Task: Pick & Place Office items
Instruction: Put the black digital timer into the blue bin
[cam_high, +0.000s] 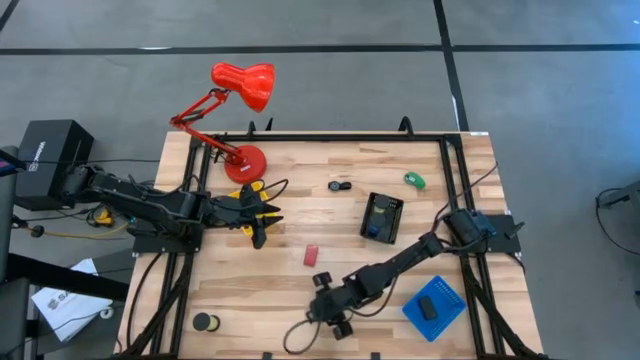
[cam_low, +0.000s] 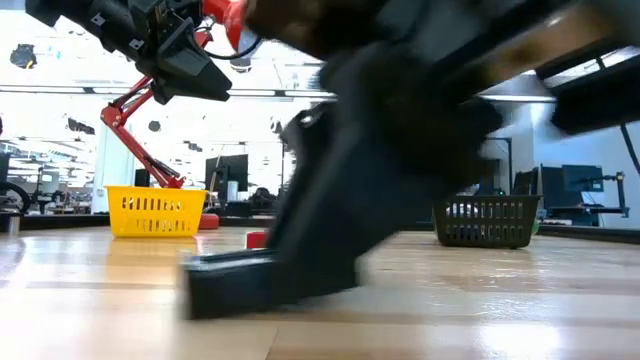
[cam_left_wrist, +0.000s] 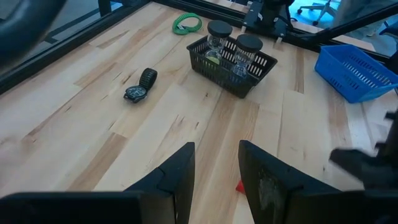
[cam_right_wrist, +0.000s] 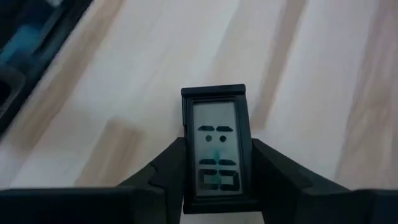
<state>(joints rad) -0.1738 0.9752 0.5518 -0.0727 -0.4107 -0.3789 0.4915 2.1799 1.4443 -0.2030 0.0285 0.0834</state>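
The right gripper (cam_right_wrist: 214, 180) was low on the worktop (cam_high: 300, 300), on the near side of the black basket (cam_high: 382, 217), its fingers (cam_right_wrist: 168, 168) holding both sides of a small black digital clock just above the wood. The left gripper (cam_high: 262, 212) hung above the worktop beside the yellow tray (cam_low: 155, 211), fingers (cam_left_wrist: 177, 174) narrowly parted and holding nothing. A red block (cam_high: 311, 255) lay between the basket and the left gripper.
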